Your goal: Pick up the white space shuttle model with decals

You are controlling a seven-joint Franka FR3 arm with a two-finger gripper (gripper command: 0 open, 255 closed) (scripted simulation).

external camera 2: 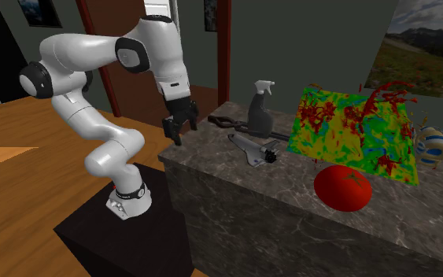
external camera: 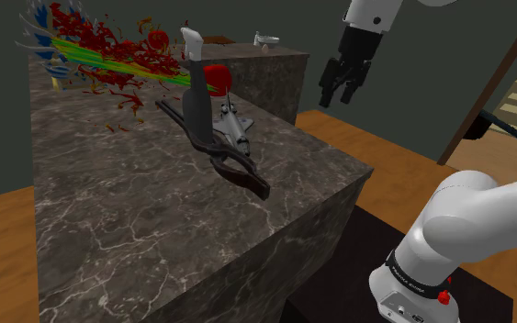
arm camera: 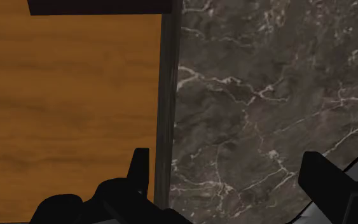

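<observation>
Dark marble desk [external camera: 137,211] carries a white winged shuttle model [external camera: 235,128]; black jaws hang released over the desk's edge.

The shuttle model [external camera: 232,126] lies on the counter [external camera: 155,220], just beside the spray bottle [external camera: 195,92].

White glossy arm [external camera 2: 70,49], rounded links, dark grey joint caps. All-black two-finger gripper [external camera: 338,96]. Black-banded base collar [external camera: 405,274], small white lettering, red knob [external camera: 444,296] at 4 o'clock. Black box stand [external camera 2: 125,238].
</observation>
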